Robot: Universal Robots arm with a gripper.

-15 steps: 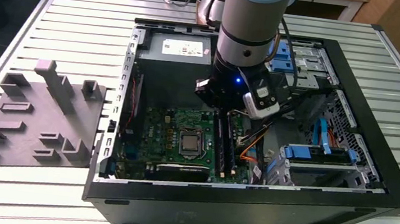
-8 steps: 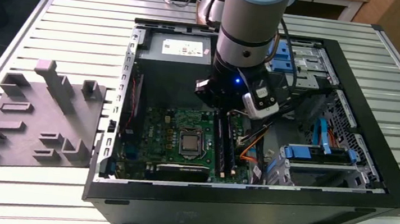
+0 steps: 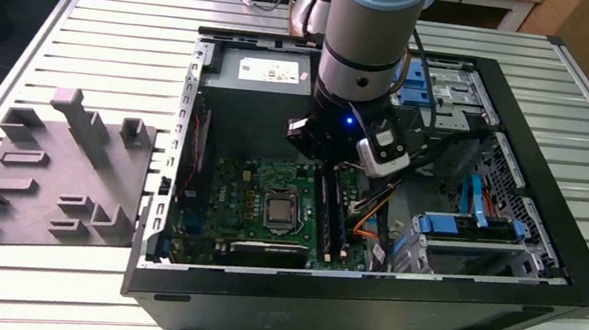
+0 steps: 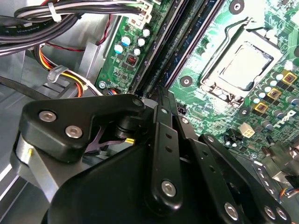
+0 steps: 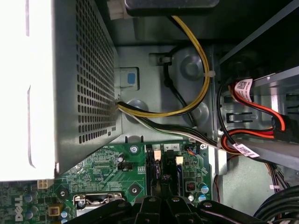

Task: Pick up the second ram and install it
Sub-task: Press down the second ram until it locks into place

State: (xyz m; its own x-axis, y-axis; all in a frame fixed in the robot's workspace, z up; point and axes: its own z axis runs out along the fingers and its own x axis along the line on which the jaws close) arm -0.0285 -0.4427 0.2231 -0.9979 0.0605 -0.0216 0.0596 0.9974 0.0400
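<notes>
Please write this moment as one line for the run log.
gripper: over memory slots, inside computer case | second ram: standing in slot on motherboard | grey tray: beside case

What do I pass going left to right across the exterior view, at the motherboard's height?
Grey plastic tray → motherboard with its square silver chip → memory sticks under the gripper → orange cables → blue drive bay.

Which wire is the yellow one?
The yellow wire curves down from the black plug; the red wire runs by the drive cage.
</notes>
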